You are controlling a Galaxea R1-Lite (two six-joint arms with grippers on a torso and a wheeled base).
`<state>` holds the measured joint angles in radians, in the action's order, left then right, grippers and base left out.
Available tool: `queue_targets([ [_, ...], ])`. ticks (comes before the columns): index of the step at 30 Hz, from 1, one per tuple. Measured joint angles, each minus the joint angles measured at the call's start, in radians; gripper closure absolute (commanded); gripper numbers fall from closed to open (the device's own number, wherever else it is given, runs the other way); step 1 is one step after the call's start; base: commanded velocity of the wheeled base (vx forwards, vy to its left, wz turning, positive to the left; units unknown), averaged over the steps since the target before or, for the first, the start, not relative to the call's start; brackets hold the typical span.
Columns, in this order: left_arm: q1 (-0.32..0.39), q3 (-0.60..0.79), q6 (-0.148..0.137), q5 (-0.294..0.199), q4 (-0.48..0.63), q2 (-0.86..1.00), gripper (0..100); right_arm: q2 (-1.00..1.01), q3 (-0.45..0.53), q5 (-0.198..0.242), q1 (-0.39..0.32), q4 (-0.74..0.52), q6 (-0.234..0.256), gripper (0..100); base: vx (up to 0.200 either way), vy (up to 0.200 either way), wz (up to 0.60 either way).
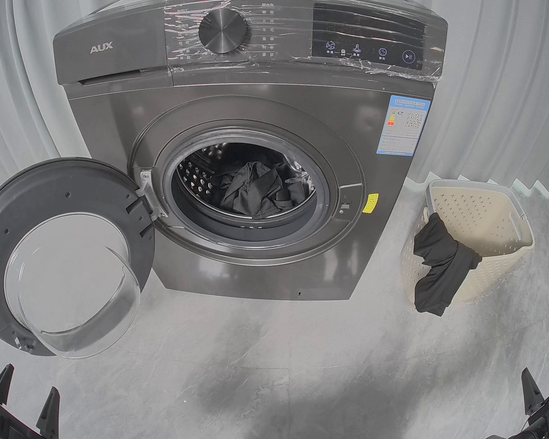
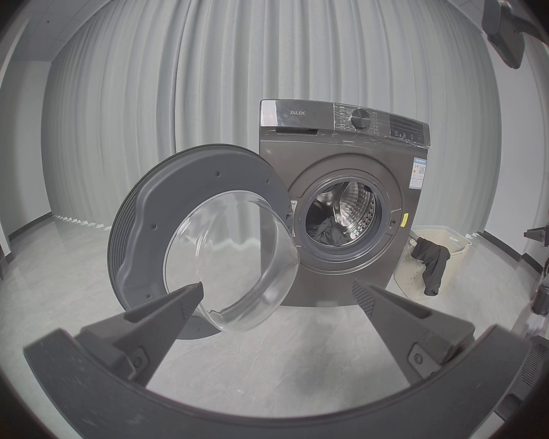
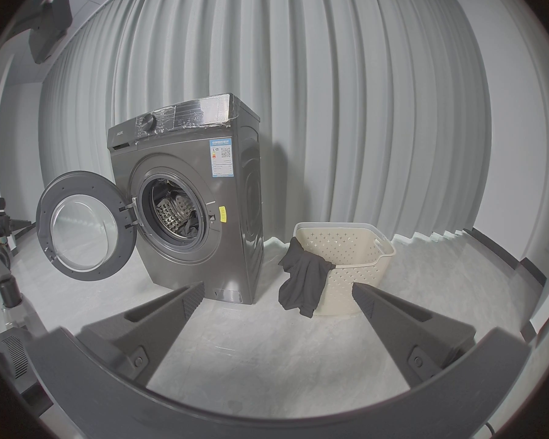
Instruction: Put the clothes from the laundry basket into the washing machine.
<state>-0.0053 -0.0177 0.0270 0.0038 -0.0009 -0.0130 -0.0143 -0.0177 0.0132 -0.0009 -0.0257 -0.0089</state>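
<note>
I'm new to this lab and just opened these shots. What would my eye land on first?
The grey washing machine stands in the centre, its round door swung wide open toward the robot's left, with dark clothes heaped in the drum. On the floor at its right stands a cream laundry basket, with a black garment hanging over its rim.
</note>
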Motion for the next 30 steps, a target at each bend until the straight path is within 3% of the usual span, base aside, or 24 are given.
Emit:
queue_targets([
  [6,0.001,0.0,0.0,0.0,0.0,0.0,0,0.0,0.0,0.0,0.001,0.0,0.0,0,0.0,0.0,0.0],
  [27,0.001,0.0,0.0,0.0,0.001,-0.001,0,-0.001,0.0,0.0,0.001,0.0,0.0,0,0.0,-0.2,0.0],
  [30,0.001,0.0,0.001,0.0,0.001,-0.001,0,-0.001,0.0,0.0,0.001,0.0,0.0,0,0.0,0.0,0.0],
])
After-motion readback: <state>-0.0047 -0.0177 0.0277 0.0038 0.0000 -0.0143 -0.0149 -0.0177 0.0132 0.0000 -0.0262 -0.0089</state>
